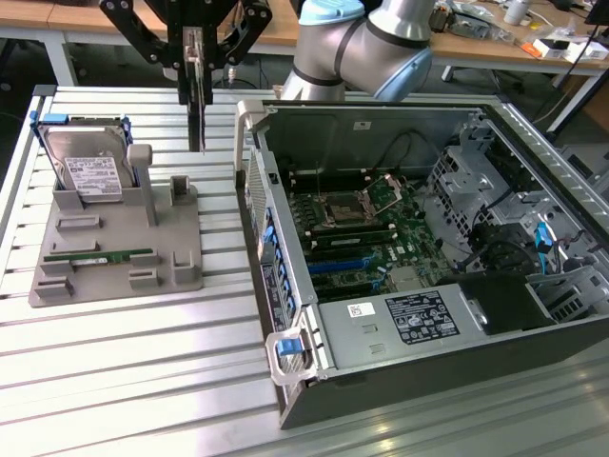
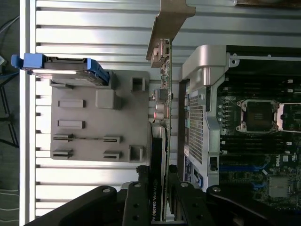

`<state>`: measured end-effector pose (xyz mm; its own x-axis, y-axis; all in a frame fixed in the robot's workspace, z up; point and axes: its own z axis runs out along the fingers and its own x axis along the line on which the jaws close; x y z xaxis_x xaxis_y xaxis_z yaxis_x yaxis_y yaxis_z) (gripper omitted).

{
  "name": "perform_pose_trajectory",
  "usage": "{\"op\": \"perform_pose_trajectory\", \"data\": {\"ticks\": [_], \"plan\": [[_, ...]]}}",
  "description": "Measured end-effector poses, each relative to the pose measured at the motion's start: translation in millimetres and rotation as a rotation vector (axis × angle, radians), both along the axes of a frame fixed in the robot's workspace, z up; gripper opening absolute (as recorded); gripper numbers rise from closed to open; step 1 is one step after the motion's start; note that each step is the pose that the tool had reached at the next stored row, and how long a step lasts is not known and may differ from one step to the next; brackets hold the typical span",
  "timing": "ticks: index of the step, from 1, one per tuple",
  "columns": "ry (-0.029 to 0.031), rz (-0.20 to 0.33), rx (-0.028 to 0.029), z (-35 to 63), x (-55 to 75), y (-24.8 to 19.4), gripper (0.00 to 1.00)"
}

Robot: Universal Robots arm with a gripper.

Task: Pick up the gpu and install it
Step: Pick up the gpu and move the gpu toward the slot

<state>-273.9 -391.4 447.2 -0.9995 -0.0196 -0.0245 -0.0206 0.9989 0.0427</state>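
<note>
The gpu (image 1: 198, 129) hangs edge-on in the air above the slatted table, between the grey holder tray (image 1: 114, 276) and the open computer case (image 1: 285, 314). My gripper (image 1: 196, 86) is shut on its upper part. In the wrist view the gpu (image 2: 162, 94) runs as a thin dark card with its silver end bracket (image 2: 167, 19) at the far end, and my gripper (image 2: 158, 176) clamps it from both sides. The card is clear of the tray and apart from the case wall. The motherboard (image 1: 366, 233) with blue slots (image 1: 338, 267) lies exposed inside the case.
On the tray (image 2: 94, 141) a silver hard drive (image 1: 90, 167) in a blue frame stands upright, and a green memory stick (image 1: 100, 255) lies in its holder. The case's raised side wall (image 1: 249, 124) stands close to the card. A workbench with clutter runs behind.
</note>
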Motion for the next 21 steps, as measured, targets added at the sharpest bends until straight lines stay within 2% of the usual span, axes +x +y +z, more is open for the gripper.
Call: {"op": "perform_pose_trajectory", "data": {"ticks": [21], "plan": [[0.0001,0.000,-0.0001,0.0,25.4,0.0,0.27]]}}
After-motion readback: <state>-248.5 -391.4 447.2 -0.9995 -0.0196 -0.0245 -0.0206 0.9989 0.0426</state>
